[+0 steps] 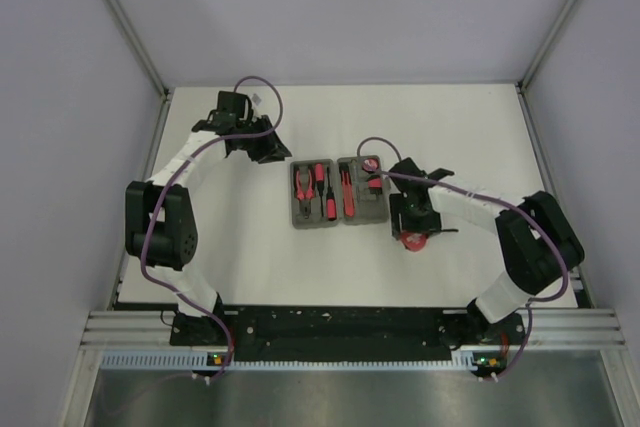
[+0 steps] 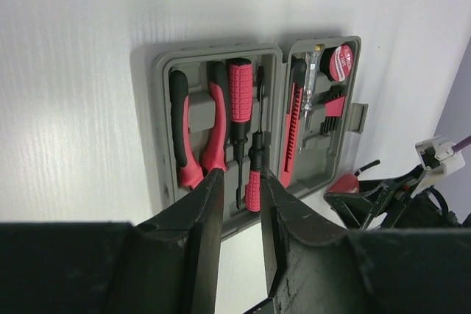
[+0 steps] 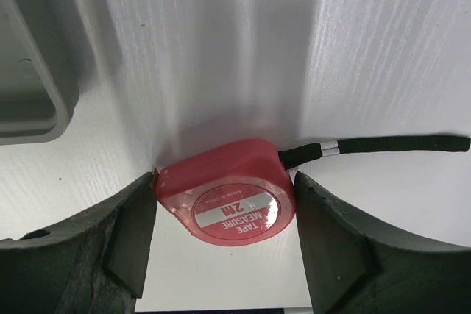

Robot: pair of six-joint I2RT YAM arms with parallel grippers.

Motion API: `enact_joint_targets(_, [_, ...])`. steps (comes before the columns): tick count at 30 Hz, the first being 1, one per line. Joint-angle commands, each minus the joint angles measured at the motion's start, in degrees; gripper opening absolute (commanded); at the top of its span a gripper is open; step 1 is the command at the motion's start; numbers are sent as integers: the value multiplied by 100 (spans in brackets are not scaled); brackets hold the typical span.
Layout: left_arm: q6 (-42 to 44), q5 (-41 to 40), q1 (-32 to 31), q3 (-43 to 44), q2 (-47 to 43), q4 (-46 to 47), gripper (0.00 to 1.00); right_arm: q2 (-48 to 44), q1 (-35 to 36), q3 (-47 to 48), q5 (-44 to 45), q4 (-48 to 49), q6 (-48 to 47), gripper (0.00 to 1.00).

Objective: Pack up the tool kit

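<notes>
right gripper (image 3: pixel 224 215) is the nearest thing to the bases, down low over the white table (image 3: pixel 353 49). its two pads sit against either side of the red tape measure (image 3: pixel 235 200), so it's clamped on it. the tape measure looks to be resting on the table, round label facing up, with its black strap (image 3: pixel 383 144) trailing off sideways. it's outside the case, just beside the near corner of the right half.

a bit further out, the grey case (image 2: pixel 145 86) lies open and flat mid-table. the left half has the pliers (image 2: pixel 215 134) and two screwdrivers (image 2: pixel 241 101) in their slots. the right half has the knife (image 2: pixel 293 123), a clear-handled tester (image 2: pixel 310 71) and a round red-and-black thing (image 2: pixel 342 60) in the corner.

furthest back is the left gripper (image 2: pixel 241 178), off the case's far left corner. its jaws are only slightly apart, with nothing between them.
</notes>
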Motion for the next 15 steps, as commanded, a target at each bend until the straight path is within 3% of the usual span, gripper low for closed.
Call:
enact_joint_targets(1, [43,74,34,-48,-106,157,30,23,103,622,-172,-112,76,33])
enact_joint_targets(8, [34,31,69,-39,-150,78,30,294,130,2686,-619,-613,-135,32])
enact_joint_targets(15, [-18,-268,279,-170,-343,-27,30,1348,542,4585,-1366,-622,-390,31])
